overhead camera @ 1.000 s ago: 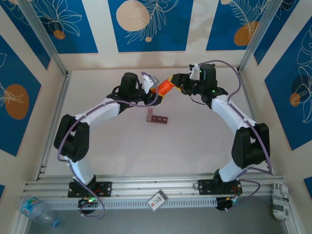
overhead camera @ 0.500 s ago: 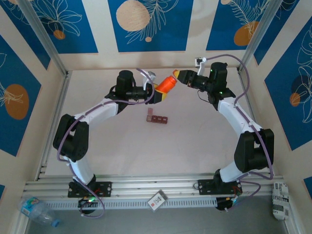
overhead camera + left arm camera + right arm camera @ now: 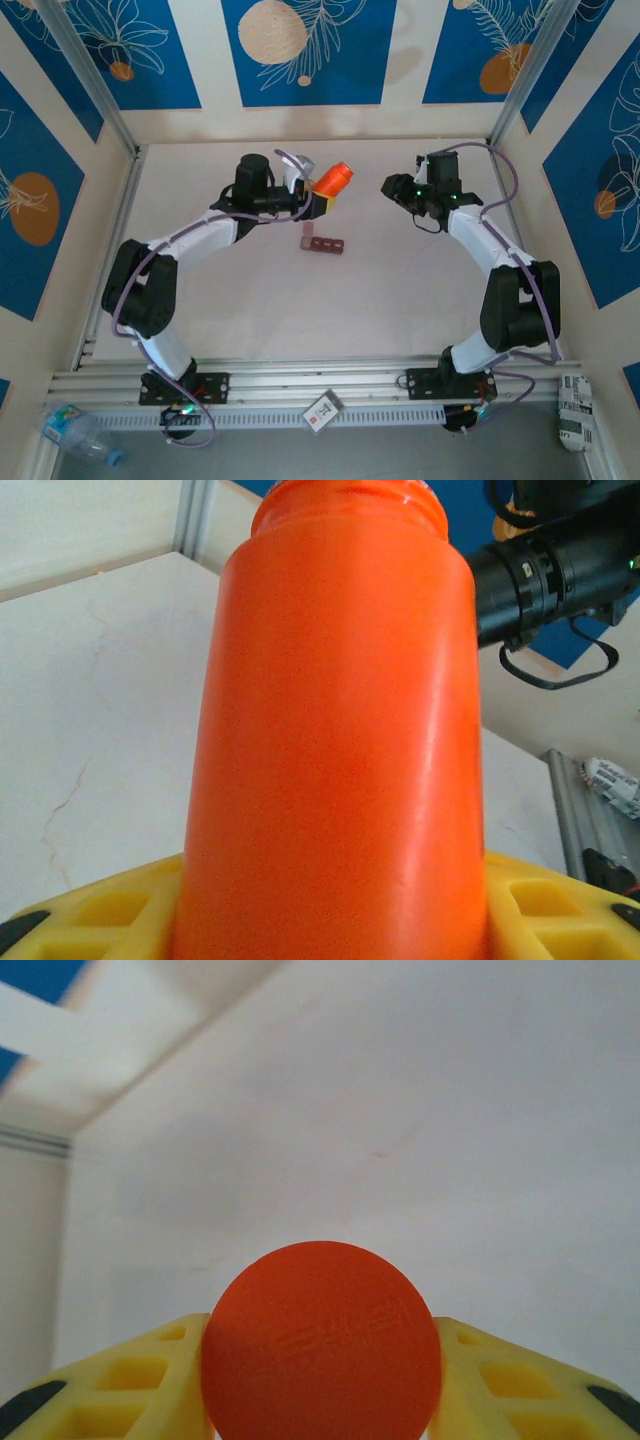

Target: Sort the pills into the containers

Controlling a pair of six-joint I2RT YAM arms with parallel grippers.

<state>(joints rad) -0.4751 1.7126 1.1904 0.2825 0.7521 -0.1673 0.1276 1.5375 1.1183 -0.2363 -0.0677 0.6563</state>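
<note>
1. Two grippers are loaded, you've got something in each.
2. Left gripper (image 3: 322, 203) is clamped on the base of the bottle (image 3: 333, 180). The bottle is uncapped and tilted, raised beyond the containers (image 3: 322, 243).
3. Right gripper (image 3: 390, 186) is about half open, pinching a round orange cap (image 3: 320, 1345), beyond the containers and to their right.
4. Containers lie flat on the table (image 3: 400, 300), apart from both grippers.
</note>
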